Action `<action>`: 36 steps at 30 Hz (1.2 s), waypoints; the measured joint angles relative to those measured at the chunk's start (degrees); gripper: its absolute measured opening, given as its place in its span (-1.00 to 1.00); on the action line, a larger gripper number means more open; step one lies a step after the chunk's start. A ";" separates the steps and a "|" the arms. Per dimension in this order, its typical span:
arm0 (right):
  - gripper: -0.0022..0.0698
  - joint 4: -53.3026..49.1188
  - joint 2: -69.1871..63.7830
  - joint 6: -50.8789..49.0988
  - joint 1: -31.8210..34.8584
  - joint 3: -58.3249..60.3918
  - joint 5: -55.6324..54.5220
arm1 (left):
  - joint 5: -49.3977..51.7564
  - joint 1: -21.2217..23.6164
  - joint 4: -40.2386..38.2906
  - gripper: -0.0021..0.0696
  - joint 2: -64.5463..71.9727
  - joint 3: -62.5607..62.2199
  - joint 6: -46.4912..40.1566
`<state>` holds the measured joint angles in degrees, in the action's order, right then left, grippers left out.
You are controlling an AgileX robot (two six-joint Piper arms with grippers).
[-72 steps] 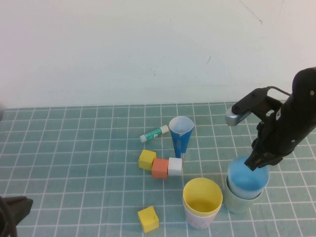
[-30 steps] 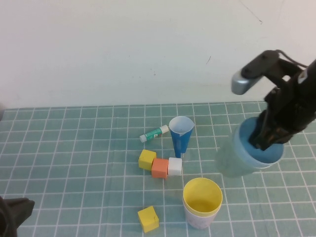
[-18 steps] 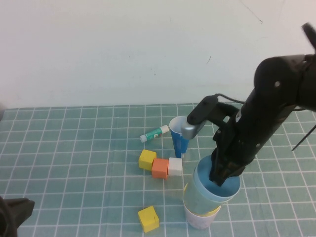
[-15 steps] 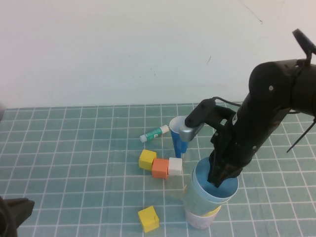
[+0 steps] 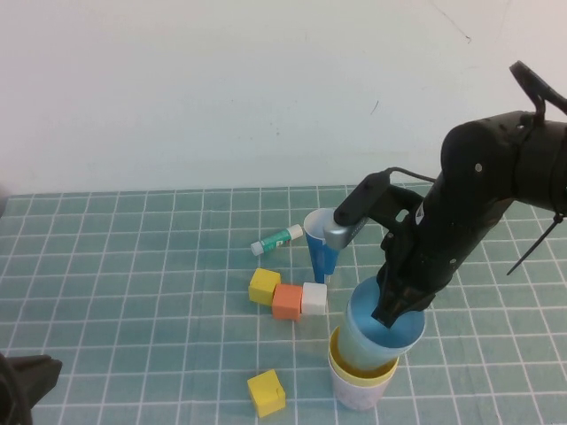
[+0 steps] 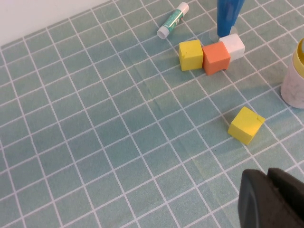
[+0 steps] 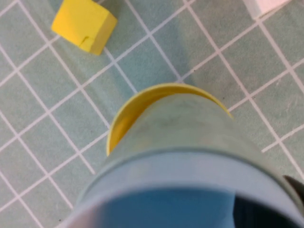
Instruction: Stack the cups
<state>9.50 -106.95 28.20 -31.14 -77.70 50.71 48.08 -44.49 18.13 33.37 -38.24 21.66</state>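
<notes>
High view: right gripper [image 5: 396,305] reaching down inside the light blue cup [image 5: 384,326], one finger within and apparently pinching the rim — clamped on it, judging by how the cup hangs. Light blue cup nested in the pale green cup [image 5: 365,341], the pair lowered partway into the yellow cup [image 5: 359,372], which sits in the pink cup [image 5: 357,395] near the table's near edge, right of centre. Held by the rim, probably, so the cup walls stay free to slide down inside the yellow one. Not yet seated; slightly tilted.

Right wrist view: only the yellow rim [image 7: 142,102] peeking around the green wall [image 7: 190,128], plus a yellow block [image 7: 83,21] — alignment of the nest shown close, arm and table layout not.

Left wrist view: left gripper [image 6: 270,199] parked high near the near left corner, fingers' state not discernible; loose items visible here — glue stick [image 6: 173,19], yellow, orange and white blocks [image 6: 212,51], dark blue cone cup [image 6: 229,16].
</notes>
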 joint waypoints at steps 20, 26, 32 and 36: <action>-0.91 7.15 35.81 4.81 1.52 19.73 -12.22 | -3.88 0.00 -1.11 -0.95 -8.86 7.10 1.33; -0.94 7.49 54.29 5.33 1.52 29.17 -15.62 | -9.80 0.00 -0.88 -0.95 -16.70 12.14 2.99; -0.94 8.12 64.14 5.37 1.52 33.26 -15.84 | -11.10 0.00 -1.39 -0.95 -18.37 13.07 3.04; -0.94 9.55 67.86 5.46 1.52 34.87 -15.30 | -11.00 0.00 -1.74 -0.95 -18.37 13.07 3.04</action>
<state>19.05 -39.09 33.67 -29.63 -42.83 35.42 37.08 -44.49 16.39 15.00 -25.17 24.70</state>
